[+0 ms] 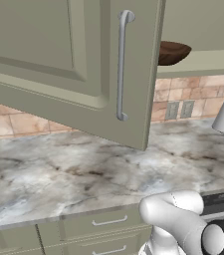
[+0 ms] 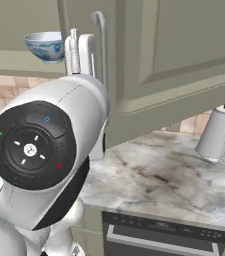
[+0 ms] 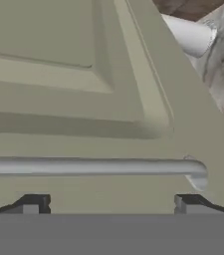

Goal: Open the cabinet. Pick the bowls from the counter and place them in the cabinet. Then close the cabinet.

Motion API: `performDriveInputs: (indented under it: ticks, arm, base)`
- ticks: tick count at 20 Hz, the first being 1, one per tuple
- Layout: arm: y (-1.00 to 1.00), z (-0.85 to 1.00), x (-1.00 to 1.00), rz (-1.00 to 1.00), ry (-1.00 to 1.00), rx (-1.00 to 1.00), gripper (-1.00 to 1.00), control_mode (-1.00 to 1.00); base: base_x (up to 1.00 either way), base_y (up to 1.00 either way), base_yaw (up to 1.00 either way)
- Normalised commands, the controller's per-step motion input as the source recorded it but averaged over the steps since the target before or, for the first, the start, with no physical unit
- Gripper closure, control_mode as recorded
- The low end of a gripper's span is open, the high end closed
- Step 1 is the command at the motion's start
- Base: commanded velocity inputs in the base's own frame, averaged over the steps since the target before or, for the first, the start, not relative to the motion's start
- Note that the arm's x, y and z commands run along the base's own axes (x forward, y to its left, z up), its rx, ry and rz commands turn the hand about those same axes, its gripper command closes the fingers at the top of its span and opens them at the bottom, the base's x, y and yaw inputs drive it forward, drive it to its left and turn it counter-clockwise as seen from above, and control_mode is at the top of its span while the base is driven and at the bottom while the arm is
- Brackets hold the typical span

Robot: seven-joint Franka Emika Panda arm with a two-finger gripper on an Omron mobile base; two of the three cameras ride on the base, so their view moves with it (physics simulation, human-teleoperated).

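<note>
Currently the claw (image 3: pixel 111 203) faces the olive-green cabinet door's (image 3: pixel 58 99) silver bar handle (image 3: pixel 93 167), jaws spread wide, empty. Inside the cabinet: dark brown wooden bowl (image 1: pixel 172 52), white blue-patterned bowl (image 2: pixel 45 46).

Kitchen, rendered. Olive-green wall cabinet with recessed-panel door (image 1: pixel 58 64) and long silver bar handle (image 1: pixel 122 64) across the top of the left base view. Grey-beige veined marble-look countertop (image 1: pixel 58 174) mid-frame; tan tiled backsplash (image 1: pixel 193 92) with two wall outlets (image 1: pixel 179 109) at right. Low drawers with short horizontal handles (image 1: pixel 108 221) along the bottom. Dark appliance control panel (image 2: pixel 159 232) at the bottom of the right base view.
</note>
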Motion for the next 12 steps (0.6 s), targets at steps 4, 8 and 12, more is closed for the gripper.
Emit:
performDriveInputs:
  ticks: [4,8,12]
  arm:
    - [0.08,0.00,0.94,0.18,-0.06,0.04,-1.00,-1.00]
    - [0.22,-0.09,0.78,0.17,-0.16,0.05,-1.00,-1.00]
    - [0.43,-0.04,0.87,0.11,-0.22,0.04,-1.00,-1.00]
  base:
    - [0.00,0.00,0.00]
    - [0.00,0.00,0.00]
    - [0.00,0.00,0.00]
